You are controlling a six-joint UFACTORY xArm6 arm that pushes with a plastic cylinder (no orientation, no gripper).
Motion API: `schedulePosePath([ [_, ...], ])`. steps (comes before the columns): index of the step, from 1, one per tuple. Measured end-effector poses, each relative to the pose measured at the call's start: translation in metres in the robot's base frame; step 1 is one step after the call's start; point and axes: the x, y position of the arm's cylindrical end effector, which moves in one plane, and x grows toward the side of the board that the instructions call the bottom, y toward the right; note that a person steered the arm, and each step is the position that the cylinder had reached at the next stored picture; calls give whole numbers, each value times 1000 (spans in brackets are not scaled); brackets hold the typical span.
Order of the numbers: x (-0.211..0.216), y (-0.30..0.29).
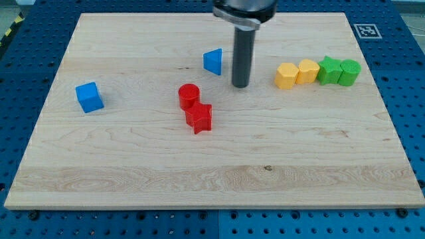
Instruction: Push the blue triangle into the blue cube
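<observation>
The blue triangle (213,61) lies on the wooden board (212,172) just left of the view's top centre. The blue cube (89,97) sits far off at the view's left, with open board between the two. My tip (240,85) is the lower end of the dark rod. It stands just to the right of the blue triangle and slightly below it, a small gap apart, not touching it.
A red cylinder (189,95) and a red star-shaped block (199,117) touch each other below the triangle. At the view's right stands a row of two yellow blocks (297,73) and two green blocks (339,71).
</observation>
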Motion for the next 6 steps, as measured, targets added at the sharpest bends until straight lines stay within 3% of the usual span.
schedulePosePath([
  [1, -40, 4],
  [2, -49, -8],
  [6, -46, -59],
])
